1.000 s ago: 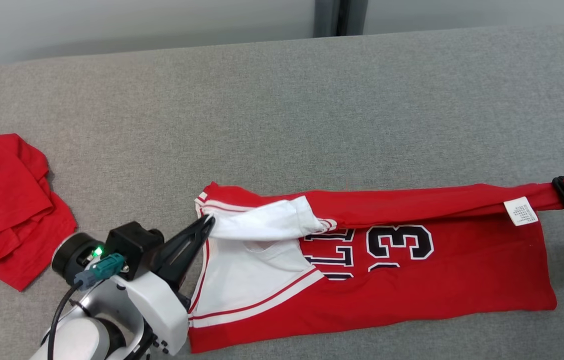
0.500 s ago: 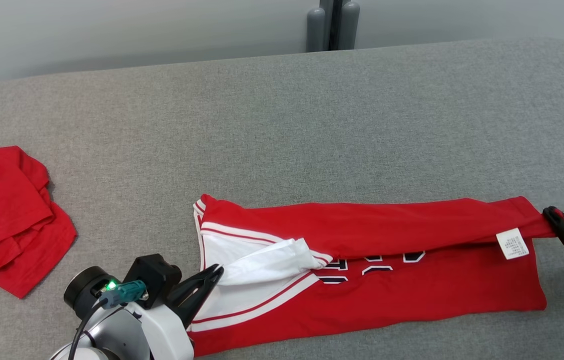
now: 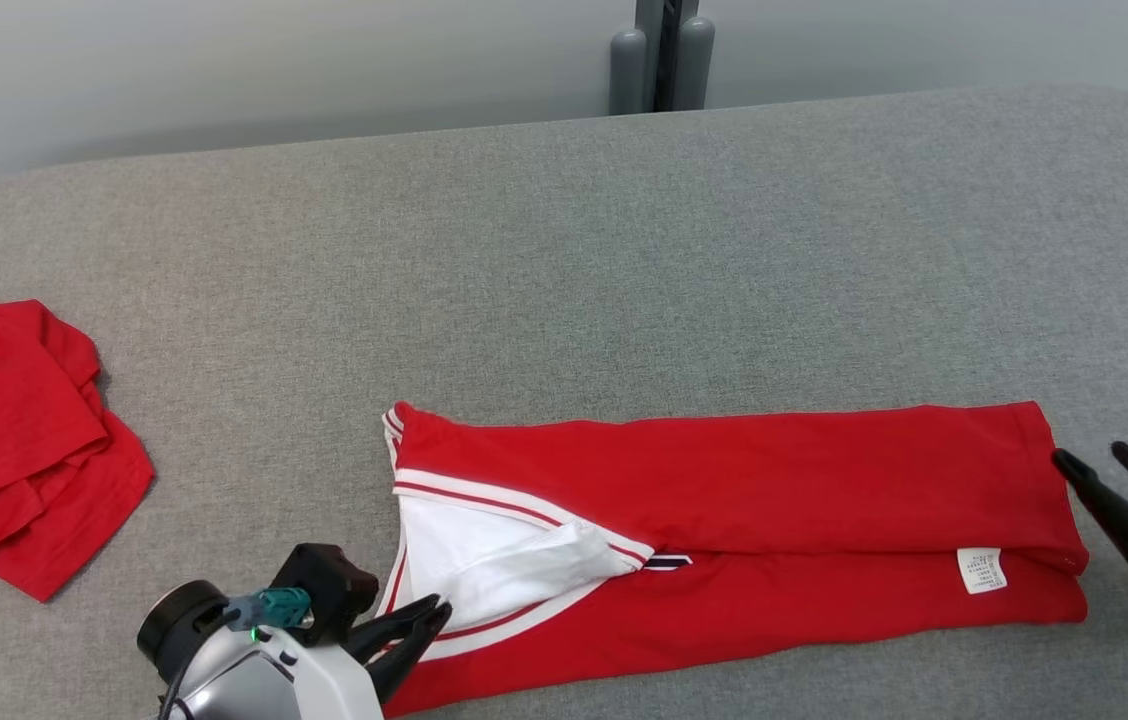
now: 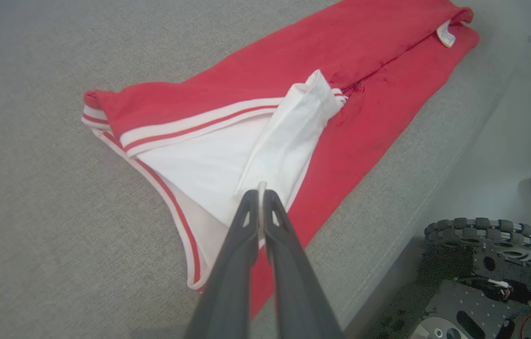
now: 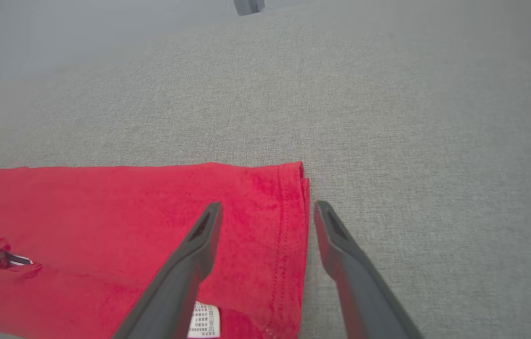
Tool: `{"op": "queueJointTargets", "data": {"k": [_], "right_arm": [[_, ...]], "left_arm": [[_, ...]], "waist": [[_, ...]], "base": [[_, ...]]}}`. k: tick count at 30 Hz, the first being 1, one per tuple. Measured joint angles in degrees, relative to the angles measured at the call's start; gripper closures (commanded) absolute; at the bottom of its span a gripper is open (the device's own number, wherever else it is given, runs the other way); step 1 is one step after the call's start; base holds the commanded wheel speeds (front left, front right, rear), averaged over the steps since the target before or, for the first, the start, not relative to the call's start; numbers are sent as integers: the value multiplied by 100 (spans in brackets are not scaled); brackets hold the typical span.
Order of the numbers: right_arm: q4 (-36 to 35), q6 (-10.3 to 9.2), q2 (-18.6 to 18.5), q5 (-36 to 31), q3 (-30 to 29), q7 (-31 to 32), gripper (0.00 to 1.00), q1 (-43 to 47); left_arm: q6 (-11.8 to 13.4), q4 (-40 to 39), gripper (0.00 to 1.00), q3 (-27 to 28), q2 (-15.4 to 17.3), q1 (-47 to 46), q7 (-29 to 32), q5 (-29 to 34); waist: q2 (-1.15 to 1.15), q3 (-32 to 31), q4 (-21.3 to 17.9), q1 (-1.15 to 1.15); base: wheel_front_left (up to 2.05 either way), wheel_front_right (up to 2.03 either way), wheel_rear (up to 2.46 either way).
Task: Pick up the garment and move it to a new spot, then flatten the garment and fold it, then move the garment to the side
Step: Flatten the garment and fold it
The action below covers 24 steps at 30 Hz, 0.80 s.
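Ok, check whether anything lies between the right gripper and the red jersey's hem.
Nothing visible does. The right gripper stands open right at the hemmed end of the jersey, with only gray padding beside it.

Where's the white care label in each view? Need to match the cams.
Head view: care label at lower right, just below the folded-over layer of the red jersey.
Left wrist view: label at top right, at the jersey's far end.
Right wrist view: label at the bottom edge, left of centre, partly cut off.
Shared landmark: the stitched hem at that end of the jersey, close to the label in all three views.
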Motion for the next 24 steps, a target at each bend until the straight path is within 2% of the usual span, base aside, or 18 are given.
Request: {"op": "queueJointTargets", "data": {"k": [2, 4, 8, 11, 16, 22, 24], "right_arm": [[13, 0, -81, 143, -37, 3, 0, 0], [130, 0, -236, 291, -200, -156, 0, -1], [305, -1, -312, 170, -249, -403, 0, -1], [400, -1, -221, 53, -371, -664, 0, -13], [550, -1, 38, -229, -778, -871, 0, -21], [337, 0, 641, -1055, -2215, -899, 0, 161], [169, -1, 879, -1444, -2693, -899, 0, 437]], "left_arm": [[2, 7, 0, -1, 23, 25, 58, -73], [40, 12, 0, 76, 32, 55, 5, -143], [115, -23, 0, 201, -4, 59, -129, -175], [231, -12, 0, 386, -66, -21, -381, -148], [424, 57, 0, 700, -388, -183, -934, -197], [703, 371, 0, 1033, -754, -315, -1927, 27], [737, 509, 0, 1193, -1021, -318, -2485, -9]], "waist": [[0, 3, 2, 0], [0, 9, 15, 0], [0, 25, 34, 0], [0, 35, 40, 0], [0, 5, 32, 0], [0, -76, -44, 0], [0, -105, -76, 0]], "base": [[0, 0, 0], [0, 0, 0], [0, 0, 0], [0, 0, 0], [0, 0, 0], [0, 0, 0], [0, 0, 0]]}}
